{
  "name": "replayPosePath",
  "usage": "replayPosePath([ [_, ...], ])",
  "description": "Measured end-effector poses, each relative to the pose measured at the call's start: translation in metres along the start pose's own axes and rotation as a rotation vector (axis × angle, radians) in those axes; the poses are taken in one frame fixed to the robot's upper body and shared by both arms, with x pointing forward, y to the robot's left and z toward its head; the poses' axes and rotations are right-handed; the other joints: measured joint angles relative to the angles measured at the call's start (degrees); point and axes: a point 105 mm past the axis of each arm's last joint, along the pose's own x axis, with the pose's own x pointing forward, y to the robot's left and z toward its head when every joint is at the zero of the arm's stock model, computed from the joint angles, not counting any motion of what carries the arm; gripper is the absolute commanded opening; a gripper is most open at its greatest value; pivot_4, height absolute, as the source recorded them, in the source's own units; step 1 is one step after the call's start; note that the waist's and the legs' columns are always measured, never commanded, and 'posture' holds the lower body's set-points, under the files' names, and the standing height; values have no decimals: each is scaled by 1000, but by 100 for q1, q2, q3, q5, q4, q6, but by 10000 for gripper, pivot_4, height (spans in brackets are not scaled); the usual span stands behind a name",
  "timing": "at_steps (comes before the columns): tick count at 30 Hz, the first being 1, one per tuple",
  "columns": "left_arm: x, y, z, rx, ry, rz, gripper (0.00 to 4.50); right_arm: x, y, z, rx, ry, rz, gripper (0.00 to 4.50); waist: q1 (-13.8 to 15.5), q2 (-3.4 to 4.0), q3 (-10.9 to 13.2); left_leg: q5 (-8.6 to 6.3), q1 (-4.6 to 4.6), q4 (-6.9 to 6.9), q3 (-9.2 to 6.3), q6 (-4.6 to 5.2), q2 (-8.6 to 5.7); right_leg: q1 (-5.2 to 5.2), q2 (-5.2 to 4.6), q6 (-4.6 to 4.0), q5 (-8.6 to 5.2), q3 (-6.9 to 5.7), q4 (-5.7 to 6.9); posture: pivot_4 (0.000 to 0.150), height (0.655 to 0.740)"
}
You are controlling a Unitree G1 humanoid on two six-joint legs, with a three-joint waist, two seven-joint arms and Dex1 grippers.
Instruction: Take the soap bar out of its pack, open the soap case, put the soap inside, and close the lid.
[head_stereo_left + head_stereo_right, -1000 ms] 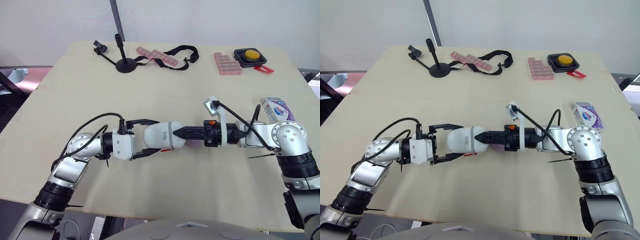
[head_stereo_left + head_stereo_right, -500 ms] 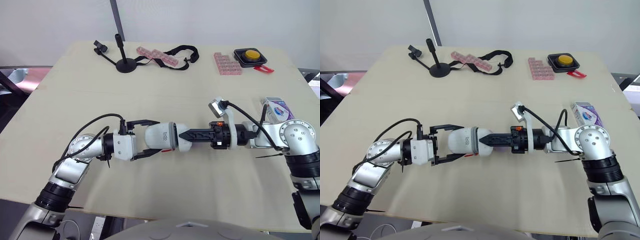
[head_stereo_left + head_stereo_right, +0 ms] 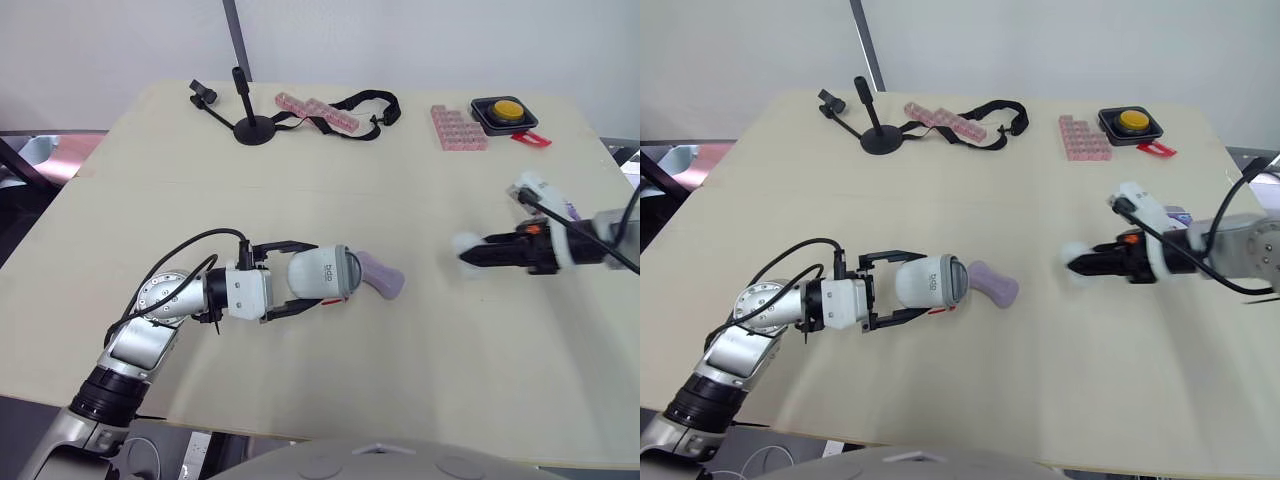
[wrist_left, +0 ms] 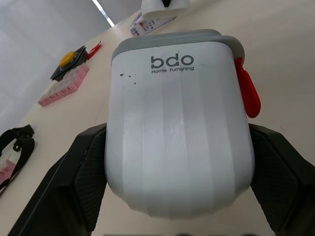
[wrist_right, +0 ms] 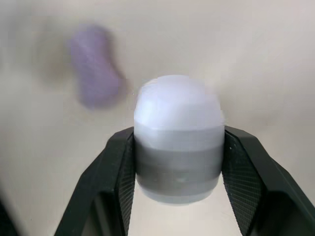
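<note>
My left gripper (image 3: 318,274) clamps the white ribbed plastic soap case (image 4: 177,123), lilac waisted soap bar (image 3: 380,277) just beside it; my right gripper (image 3: 480,252) pinches the white-and-grey lid (image 5: 177,123).

Bright, even diffuse light, faint soft shadows, right gripper (image 3: 468,247) smeared by motion blur

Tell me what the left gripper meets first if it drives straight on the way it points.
The purple soap bar, lying just past the open end of the soap case that the left gripper holds; I cannot tell whether they touch.
</note>
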Motion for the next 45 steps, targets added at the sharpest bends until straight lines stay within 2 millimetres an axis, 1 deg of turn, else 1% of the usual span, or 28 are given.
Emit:
replayPosePath([
  [2,0,0,0,-1,1,1,34742,-1,-3,-10,-112,95,-35,19857,-2,-1,1,-1,0,1,0,0,0,1,-7,1,-1,0,-1,1500,7160],
  [4,0,0,0,-2,0,1,34742,3,-4,-17,-183,160,-41,19857,-14,0,1,0,1,2,0,1,-1,1,-7,1,0,2,4,1500,7160],
  [6,1,0,0,-4,-1,3,34742,4,-6,-19,-236,196,-57,19857,-24,2,1,0,2,2,1,1,-1,-1,-7,1,-1,5,9,1500,7160],
  [8,1,0,-1,-6,-1,3,34742,5,-8,-17,-268,201,-66,19857,-35,1,1,0,3,2,0,1,1,0,-8,0,-1,6,10,1500,7160],
  [12,1,0,-1,-10,1,3,34742,16,-6,-20,-258,199,-22,19857,-38,2,1,0,3,2,1,1,2,-3,-19,-2,-1,8,14,1500,7160],
  [15,1,0,-1,-11,3,3,34742,25,-3,-33,-211,225,22,19857,-23,2,1,0,1,3,1,1,1,-3,-19,-2,-1,11,15,1500,7160],
  [17,1,0,-2,-14,5,4,34742,28,-4,-37,-194,231,26,19857,-24,2,1,0,2,4,2,1,1,-3,-21,-2,-1,12,15,1500,7160],
  [21,0,0,-2,-19,7,6,34742,29,-10,-44,-192,256,0,19857,-37,3,1,0,4,4,2,2,2,-5,-21,-3,-1,15,18,1500,7160],
  [28,0,0,-2,-22,9,9,34742,29,-19,-45,-296,296,-73,19857,-45,3,0,0,4,4,3,2,3,-7,-21,-3,-1,19,21,1500,7160],
  [32,0,0,-2,-23,9,10,34742,33,-18,-45,-341,312,-78,19857,-44,3,0,0,4,5,4,2,4,-9,-21,-3,-1,25,23,1500,7160],
  [45,1,0,-2,-27,7,13,34742,40,-14,-40,-374,310,-55,19857,-79,3,0,0,9,7,6,2,5,-10,-21,-4,-1,34,33,1500,7160],
])
